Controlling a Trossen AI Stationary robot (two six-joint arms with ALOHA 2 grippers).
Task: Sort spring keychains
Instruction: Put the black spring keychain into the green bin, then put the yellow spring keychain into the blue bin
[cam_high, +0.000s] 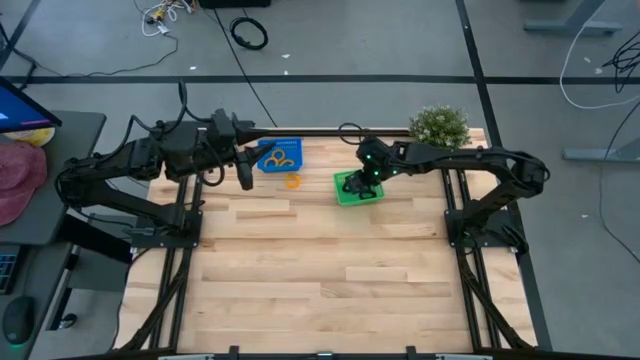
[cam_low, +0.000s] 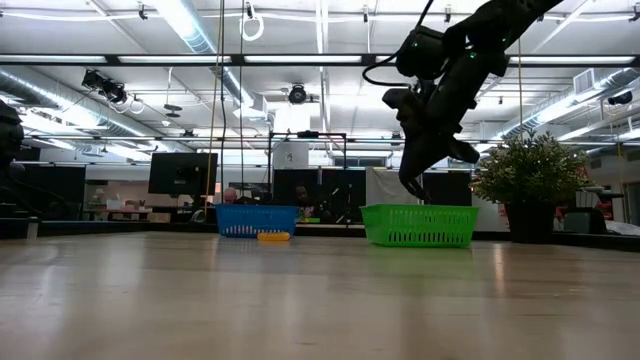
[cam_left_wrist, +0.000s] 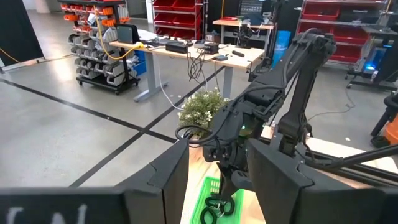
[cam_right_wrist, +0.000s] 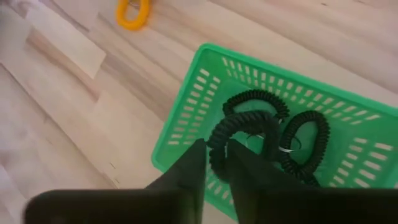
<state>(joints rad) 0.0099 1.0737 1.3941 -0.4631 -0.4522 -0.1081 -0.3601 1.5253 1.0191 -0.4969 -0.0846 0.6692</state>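
My right gripper (cam_right_wrist: 219, 163) is over the green mesh basket (cam_right_wrist: 186, 127) and is shut on a black spring keychain (cam_right_wrist: 239, 127). Two more black keychains (cam_right_wrist: 308, 140) lie in the basket. It also shows in the high view (cam_high: 345, 195) and the low view (cam_low: 420, 225). One orange keychain (cam_high: 292, 181) lies on the table just in front of the blue basket (cam_high: 268, 162), which holds orange keychains (cam_high: 282, 155). My left gripper (cam_high: 245, 178) hovers open and empty just left of the blue basket. My right gripper pinches the black keychain's coil at one side of its loop (cam_right_wrist: 217, 146) between its two fingers. The fingers slant down from above. The rest of the loop hangs beyond the fingertips over the inside of the green basket; the left wrist view shows it (cam_left_wrist: 217, 205) dangling below the gripper.
A potted plant (cam_high: 440, 125) stands at the table's far right corner, close behind the green basket. The table's near half (cam_high: 320, 280) is bare wood. Both baskets stand near the far edge.
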